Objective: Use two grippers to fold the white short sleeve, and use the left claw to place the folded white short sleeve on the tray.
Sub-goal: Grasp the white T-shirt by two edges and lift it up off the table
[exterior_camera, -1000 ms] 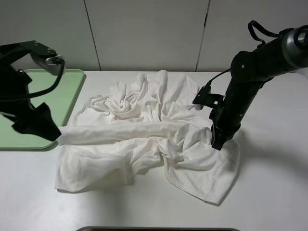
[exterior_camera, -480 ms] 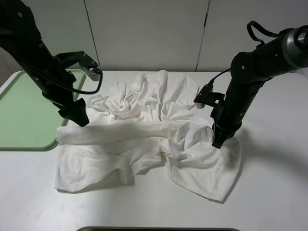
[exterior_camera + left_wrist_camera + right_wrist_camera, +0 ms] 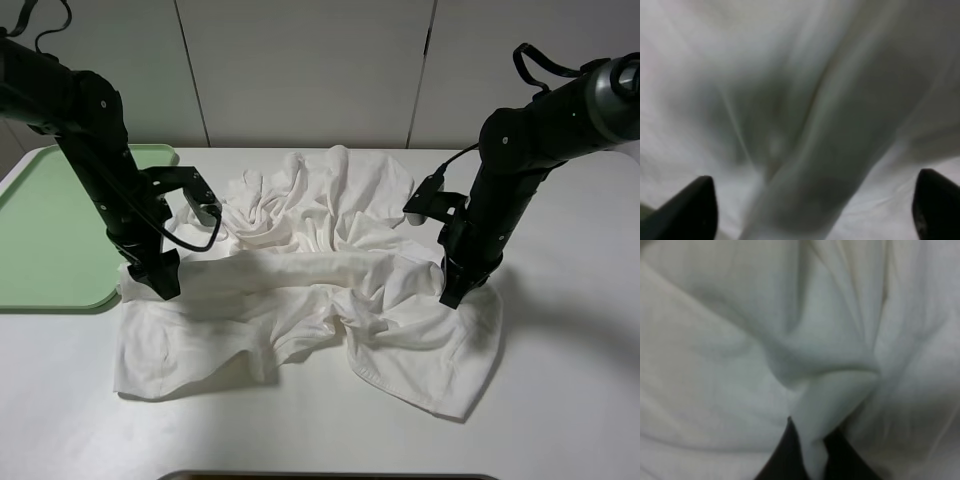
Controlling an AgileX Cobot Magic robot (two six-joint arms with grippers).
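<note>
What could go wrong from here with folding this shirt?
The left gripper is open over the rolled ridge of the white short sleeve; closing there may catch only the top layer. The right gripper pinches just a narrow tuck of cloth, which could slip under pull. The far half is bunched, so a fold would likely come out lumpy.

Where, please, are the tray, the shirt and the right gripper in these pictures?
tray [image 3: 45,235], exterior high view, bare green floor.
shirt [image 3: 300,268], exterior high view, long fold across its middle.
right gripper [image 3: 450,296], exterior high view, between its fingers, pinching the shirt.
</note>
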